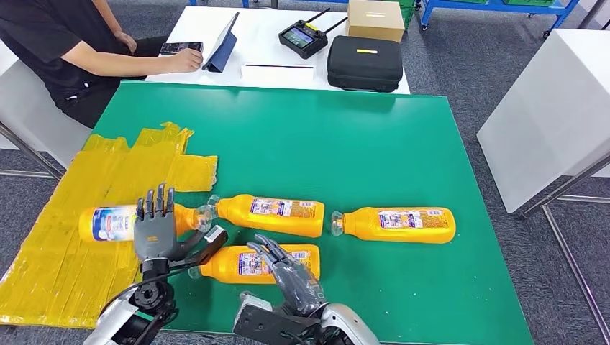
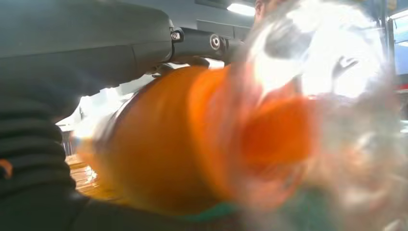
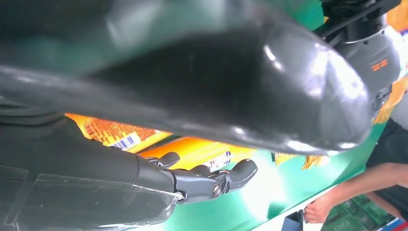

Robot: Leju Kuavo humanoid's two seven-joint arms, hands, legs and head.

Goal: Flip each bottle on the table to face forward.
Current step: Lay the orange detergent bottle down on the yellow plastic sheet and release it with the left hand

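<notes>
Bottles, four of them, lie on their sides on the green table (image 1: 374, 129), and you are working the left one. The near bottle (image 1: 237, 264) lies between your two hands, its clear cap end toward the left hand and its barcoded label upward. The left hand (image 1: 155, 230) stands over the left bottle's body near the neck, fingers upright and apart, thumb reaching toward the neck; the left wrist view has the orange body and clear cap blurred and very close, but I cannot tell whether the thumb actually touches. The right hand (image 1: 291, 277) lies over the near bottle's other end, fingers extended and a little curled. I cannot tell from these views whether it presses on the bottle or merely hovers; nothing looks firmly gripped by either hand.

Beyond it, the left bottle (image 1: 108, 221) rests on the yellow sheet (image 1: 57, 251) with a blue-and-white label up. The middle bottle (image 1: 270, 214) and the right bottle (image 1: 399, 224) lie in a row on the bare green, each showing a barcoded label.

By my reading, you are turning the left bottle label up. Next you need a secure hold of the near bottle from both ends, then a roll about its long axis until the front label faces up. Watch the round body: it may roll away toward the middle bottle just beside it.
</notes>
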